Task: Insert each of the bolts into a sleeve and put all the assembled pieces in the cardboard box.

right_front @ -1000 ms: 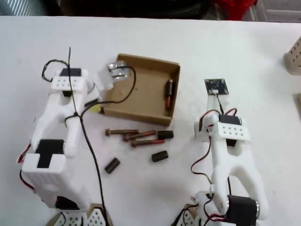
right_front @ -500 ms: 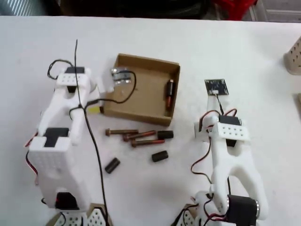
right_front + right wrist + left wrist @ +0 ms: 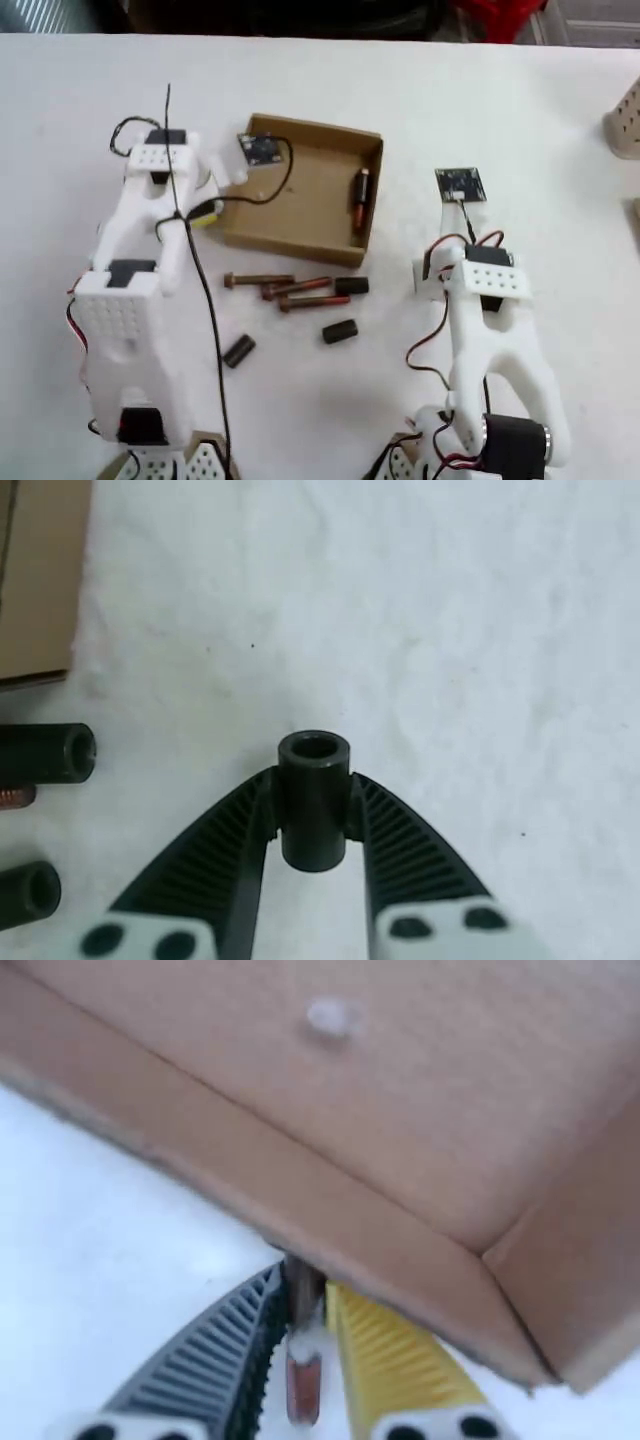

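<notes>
1. The bolt in hand: the left gripper is clamped on it, w/ the grey and the yellow finger pressed to its two sides. It is just outside the box, near the box's left corner on the arms' side.
2. Its long axis runs along the fingers, and the far end points at the box wall. Whether it touches the wall, I cannot tell.
3. The sleeve: the right gripper is closed tight on it, low over the bare table, to the right of the loose parts. Its long axis also goes along the fingers, w/ the open hole facing up toward the wrist camera.
4. Done so far: one finished piece lies inside the box beside the right wall, long axis running away from the arms.
5. Left to do: three loose bolts lie on the table just in front of the box, crosswise, approx. parallel to its near wall. Two loose sleeves lie near them. A third sleeve touches the end of one bolt; whether the bolt is inside it, I cannot tell.
6. My judgement: 1 of 5 pairs is in the box. The 2nd pair is held but not joined, since bolt and sleeve are well apart. To join them, both axes must come into one line, bolt tip to hole.
</notes>
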